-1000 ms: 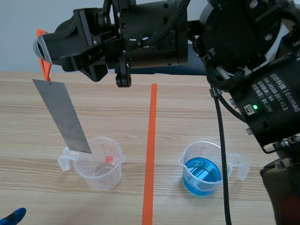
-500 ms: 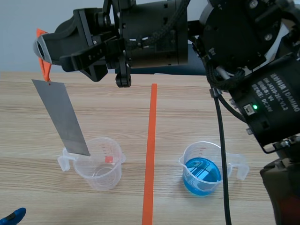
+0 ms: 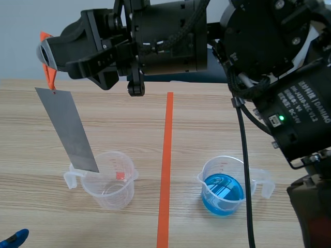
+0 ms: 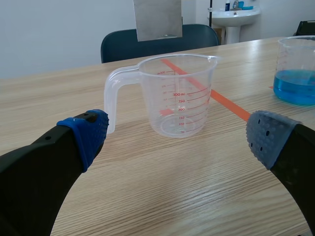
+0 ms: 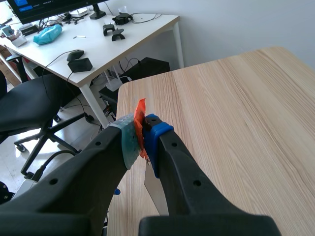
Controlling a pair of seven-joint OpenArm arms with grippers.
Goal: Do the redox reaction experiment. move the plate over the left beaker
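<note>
A grey metal plate [image 3: 67, 129] hangs tilted from an orange tab [image 3: 47, 67]. My right gripper [image 3: 45, 56], reaching across from the right, is shut on that tab. The right wrist view shows the tab [image 5: 140, 115] pinched between the fingers of that gripper [image 5: 142, 133], with the plate [image 5: 155, 189] hanging below. The plate's lower end is at the rim of the clear left beaker [image 3: 109, 180]. My left gripper [image 4: 177, 132] stands open low on the table, facing that beaker [image 4: 177, 96], with the plate [image 4: 157, 18] above its rim.
A second beaker [image 3: 223, 187] holding blue liquid stands right of the orange tape line [image 3: 165, 155]. It also shows beside the left gripper [image 4: 298, 73]. A blue chair [image 4: 118, 44] stands beyond the table's far edge.
</note>
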